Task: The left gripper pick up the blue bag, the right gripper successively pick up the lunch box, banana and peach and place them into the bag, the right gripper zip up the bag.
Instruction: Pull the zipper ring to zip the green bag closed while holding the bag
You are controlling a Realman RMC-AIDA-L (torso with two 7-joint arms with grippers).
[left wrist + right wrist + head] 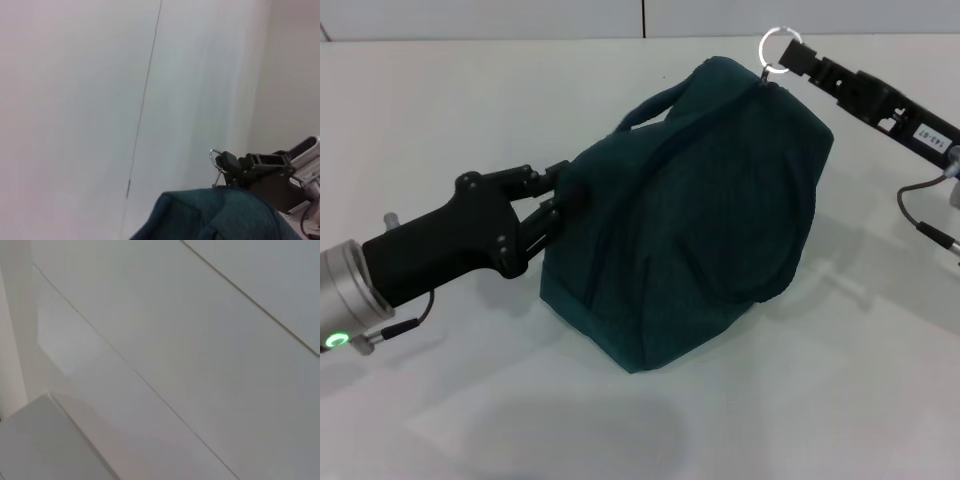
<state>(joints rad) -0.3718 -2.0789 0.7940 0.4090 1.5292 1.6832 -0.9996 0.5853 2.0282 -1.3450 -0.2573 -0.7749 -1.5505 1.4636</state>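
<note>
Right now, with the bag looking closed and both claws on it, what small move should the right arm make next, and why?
Probably keep hold of the ring pull and stay by the bag. The right gripper pinches it at the blue bag's far top corner, no opening or food shows, and the left gripper grips the bag's side.

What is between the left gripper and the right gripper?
In the head view, only the blue bag lies between the left gripper and right gripper.
</note>
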